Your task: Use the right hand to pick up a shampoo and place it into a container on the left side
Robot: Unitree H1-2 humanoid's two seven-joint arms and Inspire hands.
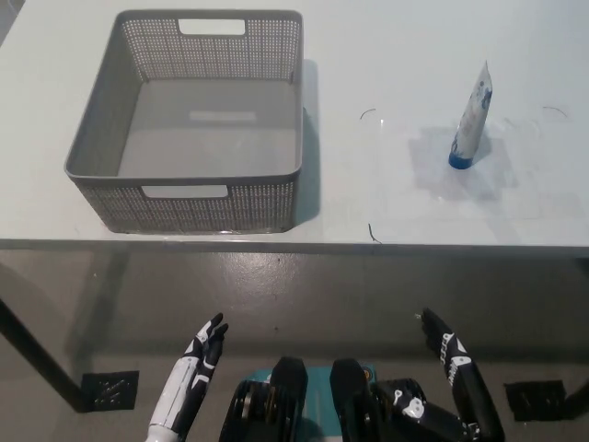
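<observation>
Bright, even overhead light, sharp focus, soft shadows right of basket (198,120) and tube (471,120).

The print on the shampoo tube (473,115) is too small to read.

The left hand (201,354) is slim, with a white shell along its forearm and back and dark fingers (214,333) broken by pale patches. The right hand (453,359) is black throughout, on a thick, blocky black arm; small white markings dot its fingers (440,336), and further white marks show lower on the arm, near the wrist.
</observation>
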